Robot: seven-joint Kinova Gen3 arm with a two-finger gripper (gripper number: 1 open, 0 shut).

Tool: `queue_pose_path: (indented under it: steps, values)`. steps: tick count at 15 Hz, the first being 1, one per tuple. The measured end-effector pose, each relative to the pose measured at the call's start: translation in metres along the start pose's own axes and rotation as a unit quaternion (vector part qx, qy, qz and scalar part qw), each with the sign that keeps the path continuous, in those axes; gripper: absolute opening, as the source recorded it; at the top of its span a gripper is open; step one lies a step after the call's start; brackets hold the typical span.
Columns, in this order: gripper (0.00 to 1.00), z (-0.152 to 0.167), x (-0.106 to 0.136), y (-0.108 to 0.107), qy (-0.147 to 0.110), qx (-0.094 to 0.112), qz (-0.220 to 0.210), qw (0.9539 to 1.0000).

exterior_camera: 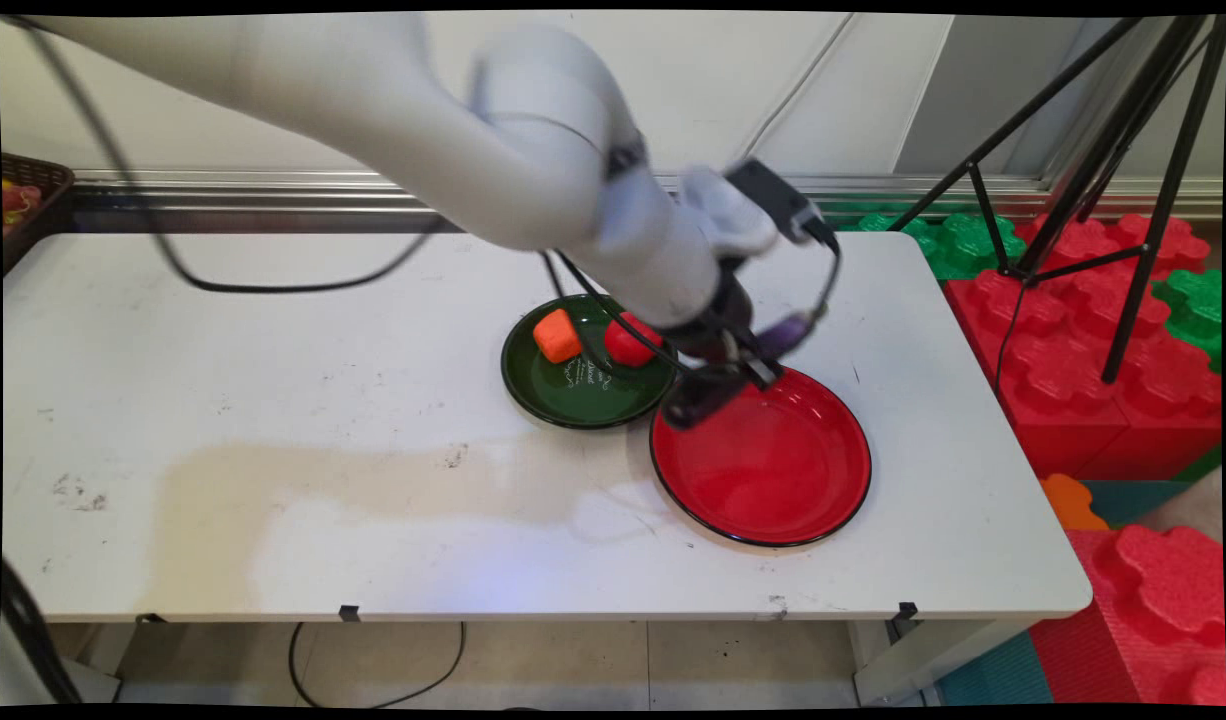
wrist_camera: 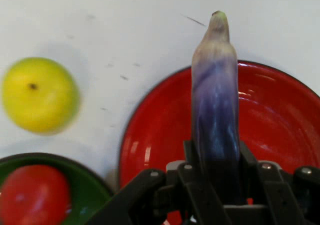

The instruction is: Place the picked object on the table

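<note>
Gripping a purple eggplant (wrist_camera: 215, 110), my hand (wrist_camera: 215, 185) is clamped round its middle, and the pale tip with its green cap points straight away from me toward twelve o'clock in the hand view. Beneath it lies a red plate (wrist_camera: 280, 135) with a black rim, and the eggplant's tip reaches out past that rim over the white counter (wrist_camera: 125, 30). At about nine o'clock from the eggplant a yellow-green apple-like fruit (wrist_camera: 39, 95) sits on the bare counter, close to the green plate. At seven o'clock a red tomato (wrist_camera: 32, 195) rests in a dark green plate (wrist_camera: 87, 190).

From the main view, my hand (exterior_camera: 718, 385) hangs above the red plate's (exterior_camera: 773, 480) upper left rim, the green plate (exterior_camera: 573, 395) just beside it at nine o'clock, carrying an orange block-shaped piece (exterior_camera: 557, 335) and the tomato (exterior_camera: 625, 342).
</note>
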Motion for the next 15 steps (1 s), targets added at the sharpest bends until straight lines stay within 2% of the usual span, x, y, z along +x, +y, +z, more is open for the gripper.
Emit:
queue_pose_path:
  steps: [4, 7, 11, 15]
  values:
    - [0.0, -0.05, -0.013, -0.023, 0.023, 0.023, 0.001, 0.9995]
    - [0.0, -0.087, -0.033, -0.046, 0.036, 0.044, -0.002, 0.9984]
    - [0.0, -0.124, -0.069, -0.08, 0.037, 0.073, -0.023, 0.9964]
    - [0.0, -0.142, -0.095, -0.098, 0.026, 0.084, -0.047, 0.995]
